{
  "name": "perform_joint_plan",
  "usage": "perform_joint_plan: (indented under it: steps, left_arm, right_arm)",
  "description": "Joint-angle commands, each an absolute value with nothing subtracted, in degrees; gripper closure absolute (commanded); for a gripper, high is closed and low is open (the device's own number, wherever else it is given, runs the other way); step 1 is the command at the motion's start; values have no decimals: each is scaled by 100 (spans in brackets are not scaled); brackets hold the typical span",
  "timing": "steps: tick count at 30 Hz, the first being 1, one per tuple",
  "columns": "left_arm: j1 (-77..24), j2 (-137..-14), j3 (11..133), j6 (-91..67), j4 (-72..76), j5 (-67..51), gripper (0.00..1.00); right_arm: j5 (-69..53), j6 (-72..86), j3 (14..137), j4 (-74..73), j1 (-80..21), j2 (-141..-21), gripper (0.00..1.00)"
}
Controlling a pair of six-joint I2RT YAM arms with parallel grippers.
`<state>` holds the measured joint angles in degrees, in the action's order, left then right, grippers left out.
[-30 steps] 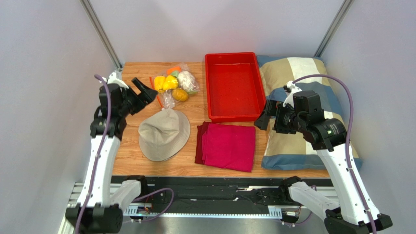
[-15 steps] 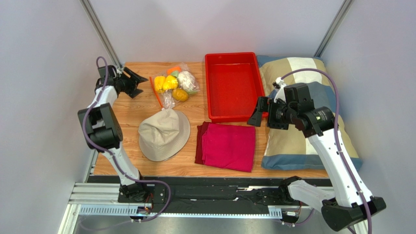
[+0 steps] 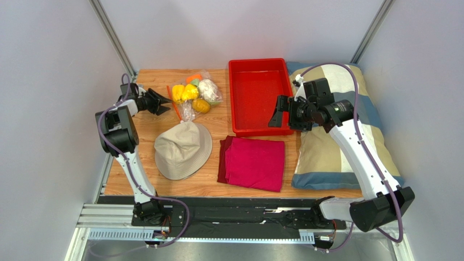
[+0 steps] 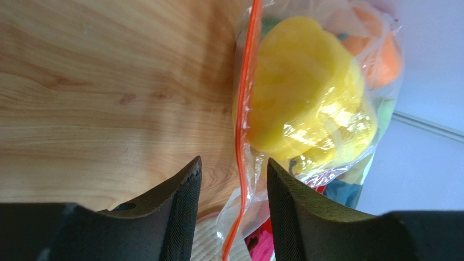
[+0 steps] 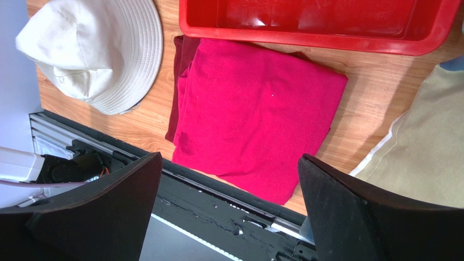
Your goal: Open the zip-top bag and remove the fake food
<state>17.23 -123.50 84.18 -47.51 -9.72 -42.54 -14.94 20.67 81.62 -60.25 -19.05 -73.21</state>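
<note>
- clear crinkly zip-top bag (image 3: 202, 100) with yellow, orange and white plastic fake food (image 3: 190, 92) sealed inside, flat at the far left of the wooden worktop (image 3: 218, 122)
- left tool (image 4: 234, 168) low, jaws half-narrowed astride the orange-red zip strip (image 4: 243, 98), not yet clamped; likely placed to pinch one lip
- right tool (image 3: 276, 117) spread wide, holding nothing, over the red plastic tray (image 3: 257, 61); probably ready for the other lip

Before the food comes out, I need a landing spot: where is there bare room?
The red tray is bare inside, between the zip-top bag and the pillow. A wood strip runs left of the hat. Crowded: bag, hat and red cloth nearly meet.
</note>
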Motion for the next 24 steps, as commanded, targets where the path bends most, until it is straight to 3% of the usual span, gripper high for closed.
perform_joint_plan:
  steps: [1, 10, 14, 15, 24]
  left_arm:
    - [1539, -12427, 8183, -4807, -362, -4649, 48]
    - [1345, -12875, 8323, -5456, 745, -5159, 55]
    - [1353, -12946, 8288, -5897, 1484, -5309, 95]
    - [1345, -12894, 8253, -5967, 1668, -5282, 100]
    - [889, -12094, 8605, -5871, 1101, -5020, 100]
  right_arm:
    - [-1713, 1977, 8429, -5643, -1881, -7479, 0]
    - [-2047, 2092, 8508, -5231, -1872, -7945, 1]
    - [-2188, 2250, 8280, -4660, -1898, -8164, 1]
    - [-2197, 2328, 8244, -4528, -1907, -8217, 1]
    - [-2075, 2242, 8551, -2902, -2249, -9577, 5]
